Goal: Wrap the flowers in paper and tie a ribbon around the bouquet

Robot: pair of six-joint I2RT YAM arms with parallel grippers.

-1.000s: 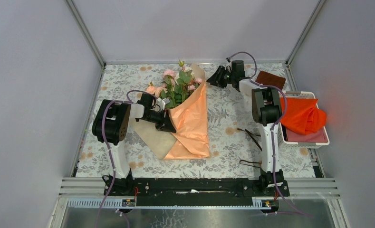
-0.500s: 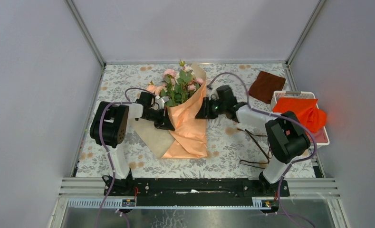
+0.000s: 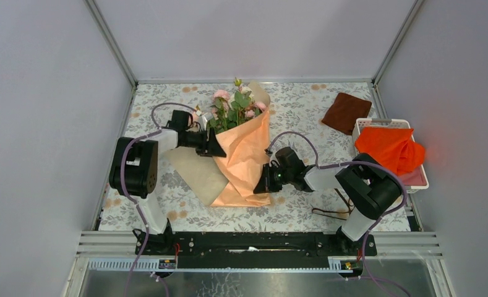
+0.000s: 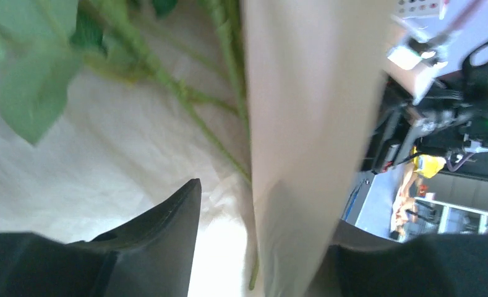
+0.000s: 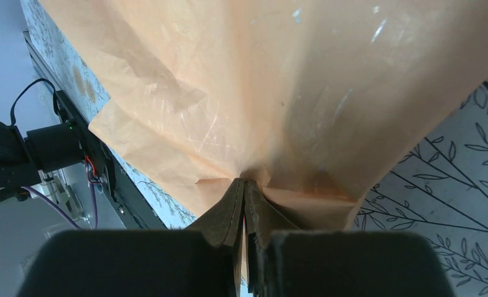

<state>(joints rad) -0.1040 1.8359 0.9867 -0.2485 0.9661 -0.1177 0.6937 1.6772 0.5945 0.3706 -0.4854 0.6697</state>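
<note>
The bouquet lies at mid-table: pink and cream flowers (image 3: 232,105) stick out of the far end of the peach-orange paper (image 3: 244,154), and its tan reverse (image 3: 195,173) is spread to the left. My left gripper (image 3: 214,147) is at the cone's left edge, open. In the left wrist view a paper flap (image 4: 303,124) stands between the parted fingers (image 4: 161,235), with green stems (image 4: 222,148) behind it. My right gripper (image 3: 263,183) is shut on the paper's lower right edge (image 5: 244,182). The thin dark ribbon (image 3: 325,213) lies on the table by the right arm.
A dark brown cloth (image 3: 346,112) lies at the back right. A white basket (image 3: 414,185) holding a bright orange cloth (image 3: 389,148) stands at the right edge. Grey walls close in the table on three sides.
The right arm swung from the back right down to the bouquet's lower right and shut on the paper edge. The left gripper opened, letting go of the fold, and shifted slightly back.
</note>
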